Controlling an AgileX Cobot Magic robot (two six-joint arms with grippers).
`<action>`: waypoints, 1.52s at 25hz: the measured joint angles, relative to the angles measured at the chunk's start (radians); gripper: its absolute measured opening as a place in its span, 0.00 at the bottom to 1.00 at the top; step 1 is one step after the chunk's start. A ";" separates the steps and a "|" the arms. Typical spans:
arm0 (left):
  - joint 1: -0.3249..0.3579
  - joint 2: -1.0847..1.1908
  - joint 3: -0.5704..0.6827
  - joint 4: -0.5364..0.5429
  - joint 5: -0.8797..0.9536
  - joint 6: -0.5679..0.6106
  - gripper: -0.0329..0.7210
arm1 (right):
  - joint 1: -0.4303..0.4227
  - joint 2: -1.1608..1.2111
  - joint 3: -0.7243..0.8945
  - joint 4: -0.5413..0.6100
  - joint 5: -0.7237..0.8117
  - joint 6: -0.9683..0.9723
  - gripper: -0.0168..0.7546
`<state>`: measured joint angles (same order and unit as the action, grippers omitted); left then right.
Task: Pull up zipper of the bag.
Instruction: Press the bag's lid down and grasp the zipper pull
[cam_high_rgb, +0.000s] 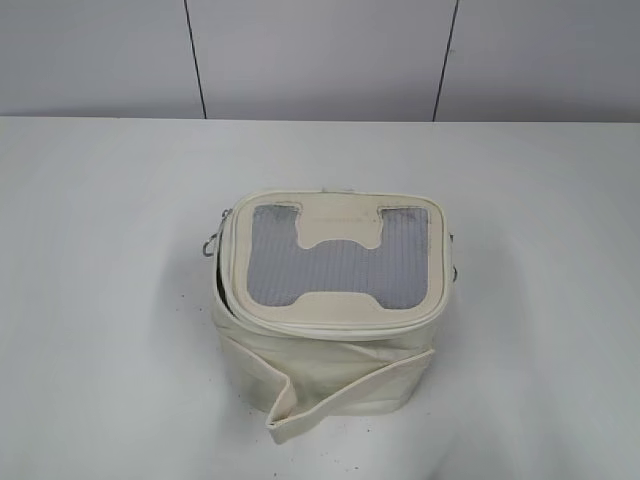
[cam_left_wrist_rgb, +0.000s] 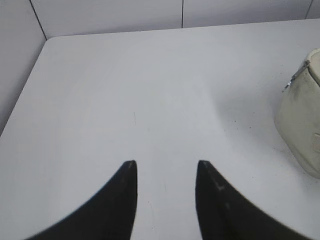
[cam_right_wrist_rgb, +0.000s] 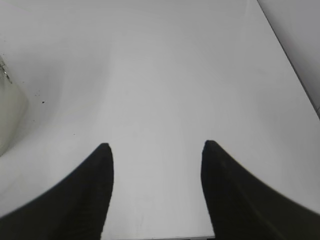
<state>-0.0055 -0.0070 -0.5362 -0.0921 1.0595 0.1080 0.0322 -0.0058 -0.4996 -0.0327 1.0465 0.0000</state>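
The cream-white boxy bag (cam_high_rgb: 320, 365) stands mid-table, its lid with grey mesh panel and cream H-shaped patch (cam_high_rgb: 338, 262) facing up. The zipper (cam_high_rgb: 228, 300) runs round the lid rim; the lid gapes on the left side. A silver ring pull (cam_high_rgb: 209, 243) hangs at the left rear corner, another pull (cam_high_rgb: 455, 272) at the right. A strap flap (cam_high_rgb: 345, 398) hangs on the front. The bag's edge shows in the left wrist view (cam_left_wrist_rgb: 302, 127) and the right wrist view (cam_right_wrist_rgb: 10, 115). My left gripper (cam_left_wrist_rgb: 166, 167) and right gripper (cam_right_wrist_rgb: 156, 147) are open, empty, over bare table, away from the bag. Neither shows in the exterior view.
The white table (cam_high_rgb: 100, 300) spreads around the bag. A panelled grey wall (cam_high_rgb: 320, 55) stands behind its far edge. The table's left edge shows in the left wrist view (cam_left_wrist_rgb: 22, 92), its right edge in the right wrist view (cam_right_wrist_rgb: 292, 65).
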 joint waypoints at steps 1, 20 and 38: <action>0.000 0.000 0.000 0.000 0.000 0.000 0.45 | 0.000 0.000 0.000 0.000 0.000 0.000 0.59; 0.000 0.000 0.000 0.000 0.000 0.000 0.45 | 0.000 0.000 0.000 0.000 0.000 0.000 0.59; 0.000 0.000 0.000 0.000 0.000 0.000 0.45 | 0.000 0.000 0.000 0.002 0.000 0.000 0.59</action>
<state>-0.0055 -0.0070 -0.5362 -0.0921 1.0595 0.1080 0.0322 -0.0058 -0.4996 -0.0305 1.0465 0.0000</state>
